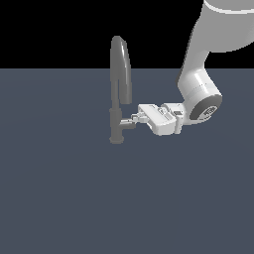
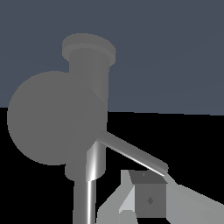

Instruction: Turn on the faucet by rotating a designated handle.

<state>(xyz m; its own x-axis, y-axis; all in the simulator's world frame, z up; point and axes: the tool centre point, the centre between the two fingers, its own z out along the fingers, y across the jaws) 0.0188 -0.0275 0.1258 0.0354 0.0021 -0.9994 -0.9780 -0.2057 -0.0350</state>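
The faucet stands on the flat slate-blue floor, a little toward 10 o'clock from the middle of the exterior view, its dark grey gooseneck arching up and curling back down toward 3 o'clock. Low on its body, the handle juts out sideways at 3 o'clock, a short grey stub. And there's the white arm, sweeping down from 1 o'clock, wrist bent so the hand lies level and points at 9 o'clock, straight at that stub. The gripper is right up against the handle's outer end, fingertips meeting it or very nearly so. From the wrist view, the handle fills the frame end-on as a big round grey disc, with a thin lever pin slanting off it and 1 pale finger sitting just beside the pin's tip. Whether the fingers are spread or pinched together, and whether they have hold of anything, I cannot tell from either view.
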